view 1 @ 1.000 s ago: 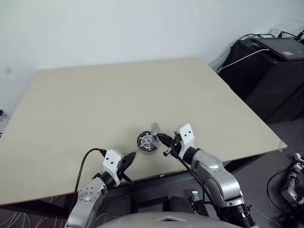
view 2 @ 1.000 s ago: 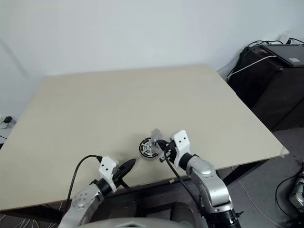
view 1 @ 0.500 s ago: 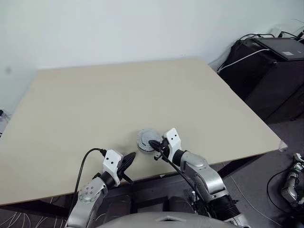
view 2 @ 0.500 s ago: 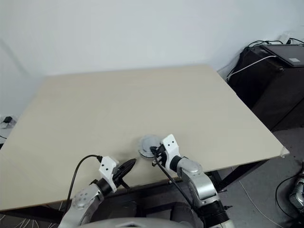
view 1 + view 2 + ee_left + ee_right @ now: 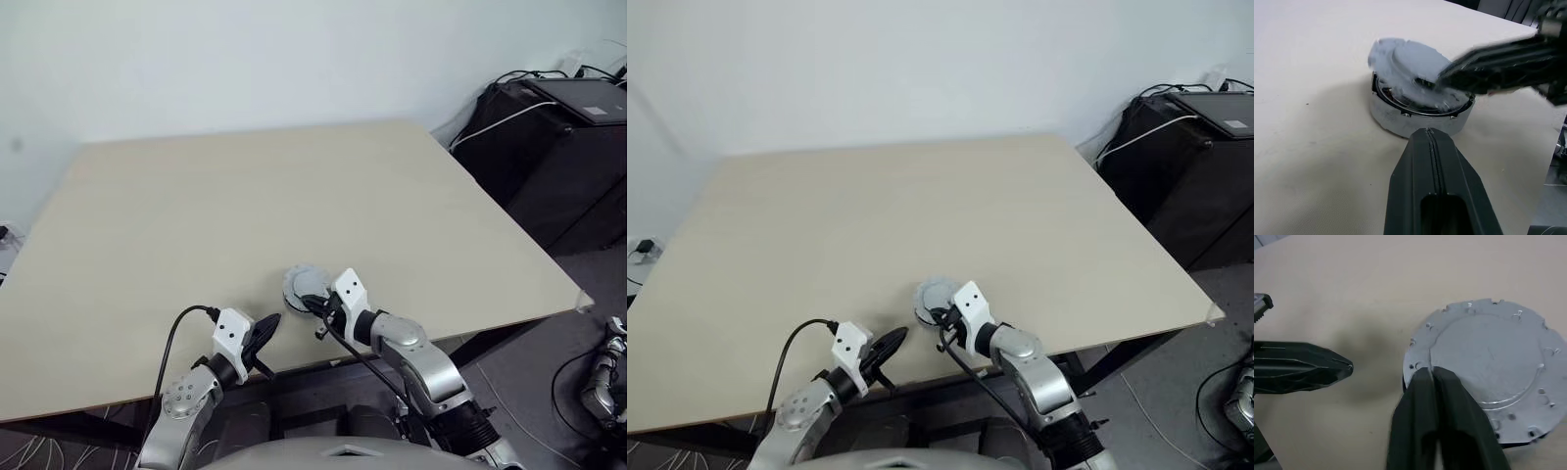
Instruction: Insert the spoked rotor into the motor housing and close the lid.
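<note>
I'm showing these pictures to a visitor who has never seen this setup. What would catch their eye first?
Most likely the silvery-grey lid, lying on top of the motor housing near the front edge of the broad, pale table. The right gripper reaches over its edge, while the left gripper, shut, sits just beside it. Off to the right, dark equipment with cables stands by the wall.

We're seeing a beige table (image 5: 245, 196) sitting against a white wall (image 5: 245, 59); black equipment box (image 5: 558, 147) with white cable (image 5: 495, 122) trailing over it is standing beside the table's right edge
</note>
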